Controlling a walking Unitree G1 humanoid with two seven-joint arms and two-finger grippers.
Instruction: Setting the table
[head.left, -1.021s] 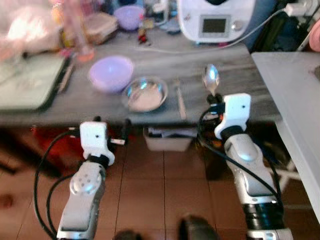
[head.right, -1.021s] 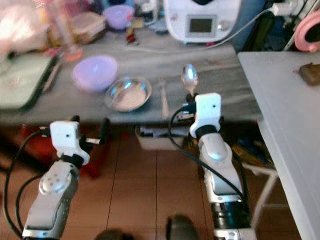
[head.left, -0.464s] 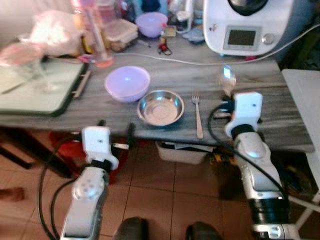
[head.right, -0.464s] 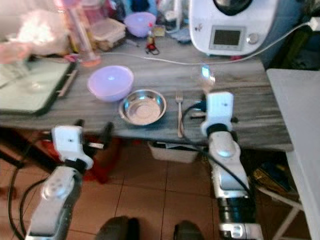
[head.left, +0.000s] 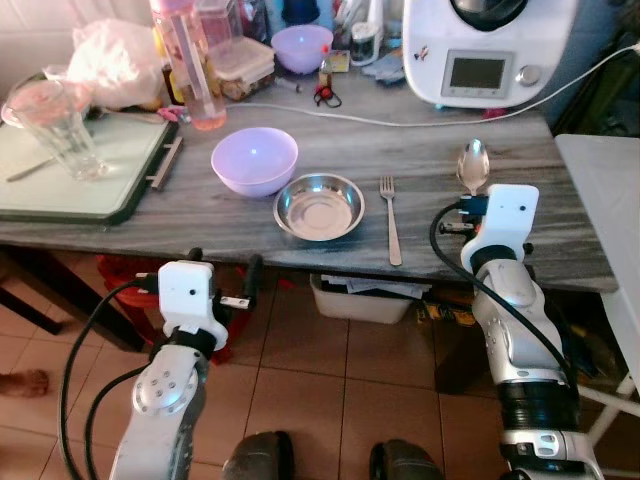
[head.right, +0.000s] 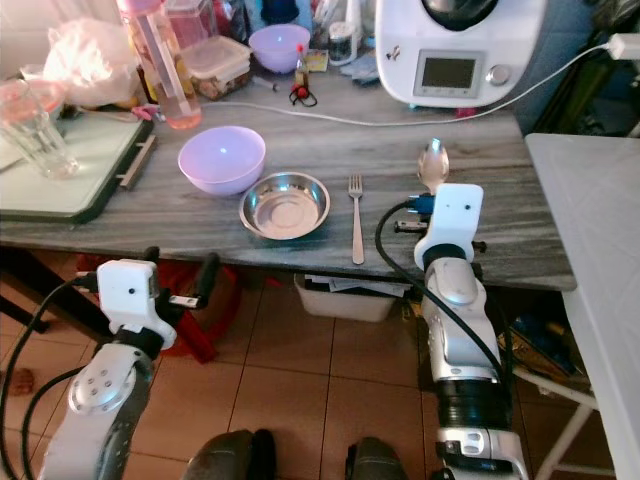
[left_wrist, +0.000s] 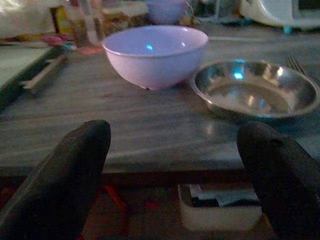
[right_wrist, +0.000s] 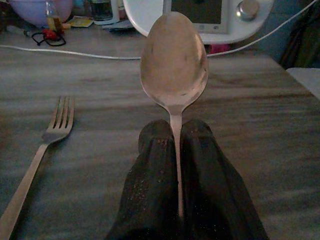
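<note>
Glass (head.left: 62, 128): upright on the green tray (head.left: 60, 195) at the far left; looks empty, contents hard to tell.
Pink bottle (head.left: 188, 65): standing behind the tray, holds pink liquid.
Lidded box (head.left: 242, 65): something dark inside, too small to name.
Small purple bowl (head.left: 302, 47): at the back of the table, inside not visible.
Left gripper (left_wrist: 185, 165): fingers spread wide, holding nothing, low before the table edge (left_wrist: 125, 172), facing the two bowls.
Purple bowl (head.left: 254, 160): empty, just beside the steel bowl.
Steel bowl (head.left: 319, 206): empty, near the front edge.
Fork (head.left: 389, 218): flat on the table, just right of the steel bowl, tines away from the robot.
Right gripper (right_wrist: 176, 150): fingers pinched tight on the spoon handle, above the table right of the fork.
Spoon (right_wrist: 174, 60): held by its thin handle only, bowl end pointing forward toward the white appliance (head.left: 488, 45).
Risk, spoon: narrow grip on a slim handle; likely to pivot or slip if lowered fast, landing crooked or striking the fork.
Risk, placement: released too near the front edge, could slide to the floor.
Risk, cable (head.left: 400, 120): lies behind the spoon; reaching too far forward could snag it.
</note>
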